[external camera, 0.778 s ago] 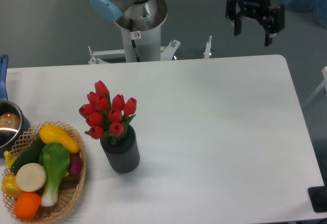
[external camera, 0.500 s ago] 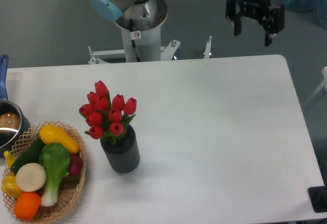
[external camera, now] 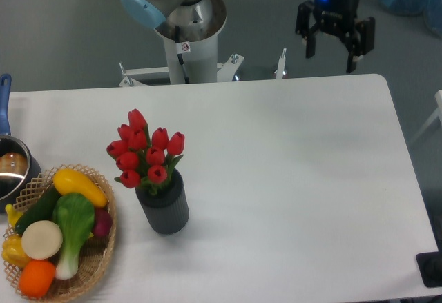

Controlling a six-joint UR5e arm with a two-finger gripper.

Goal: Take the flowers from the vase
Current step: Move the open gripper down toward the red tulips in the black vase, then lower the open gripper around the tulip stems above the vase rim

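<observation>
A bunch of red tulip flowers (external camera: 146,152) with green leaves stands upright in the dark grey ribbed vase (external camera: 164,208) on the left half of the white table (external camera: 290,179). My gripper (external camera: 331,55) hangs open beyond the table's far edge at the upper right, with nothing between its black fingers. It is far from the flowers, well to their right and behind them.
A wicker basket (external camera: 97,258) of vegetables sits at the front left, close to the vase. A pot (external camera: 10,168) with a blue handle is at the left edge. The arm's base column (external camera: 186,47) stands behind the table's far edge.
The gripper has shifted slightly left and downward in the image, still open. The flowers and vase have not moved.
</observation>
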